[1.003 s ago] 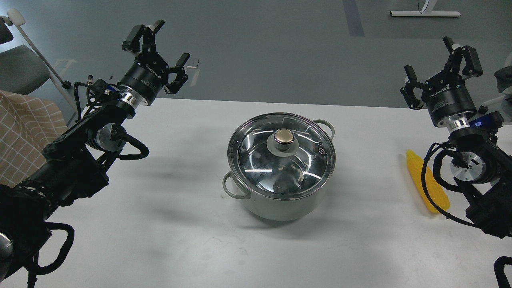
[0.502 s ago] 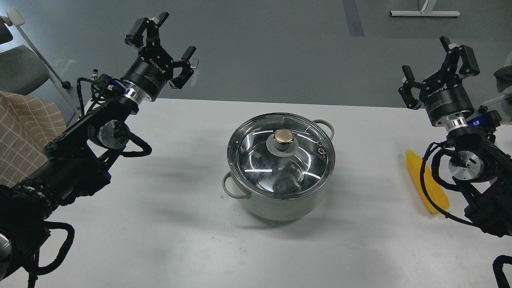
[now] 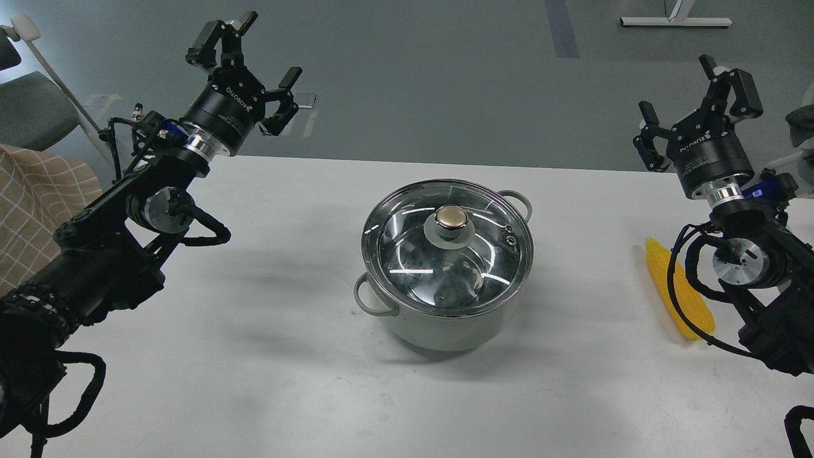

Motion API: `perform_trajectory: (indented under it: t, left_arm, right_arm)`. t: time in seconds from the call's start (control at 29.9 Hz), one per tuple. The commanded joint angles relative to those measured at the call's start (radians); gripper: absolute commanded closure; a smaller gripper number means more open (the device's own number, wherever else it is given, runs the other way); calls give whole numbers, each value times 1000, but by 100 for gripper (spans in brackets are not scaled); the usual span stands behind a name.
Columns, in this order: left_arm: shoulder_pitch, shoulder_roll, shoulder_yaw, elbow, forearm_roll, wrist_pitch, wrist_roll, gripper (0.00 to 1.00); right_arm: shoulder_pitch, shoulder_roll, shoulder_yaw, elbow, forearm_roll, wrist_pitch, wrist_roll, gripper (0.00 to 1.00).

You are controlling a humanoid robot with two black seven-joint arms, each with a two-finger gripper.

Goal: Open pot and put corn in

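Your pot (image 3: 445, 318) sits mid-desk, lid (image 3: 446, 251) on; corn (image 3: 677, 296) lies right of it. Both hands, left (image 3: 245, 54) and right (image 3: 696, 92), gape empty: descend squarely over the knob (image 3: 451, 218) (it's small).

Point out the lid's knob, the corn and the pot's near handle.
lid's knob (image 3: 450, 218), head view: on its brass-coloured top.
corn (image 3: 693, 304), head view: on the yellow cob's middle, by the black cable crossing it.
pot's near handle (image 3: 367, 303), head view: on the loop's outer curve.
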Motion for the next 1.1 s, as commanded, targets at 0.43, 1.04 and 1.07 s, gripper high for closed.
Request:
perform_trajectory:
  t: [0.43,1.04,1.07]
  left_arm:
    - [0,-1,0,-9,0,0,-1,2]
    - [-49,0,15,187,0,0,11,2]
    - [-48,-3,14,187,-2,0,5,2]
  right_arm:
    - [0,0,-1,6,-2,0,0,0]
    - [94,-38,-113,-156,-8,3,0,0]
    - [97,-35,-112,-170,-5,1,0,0]
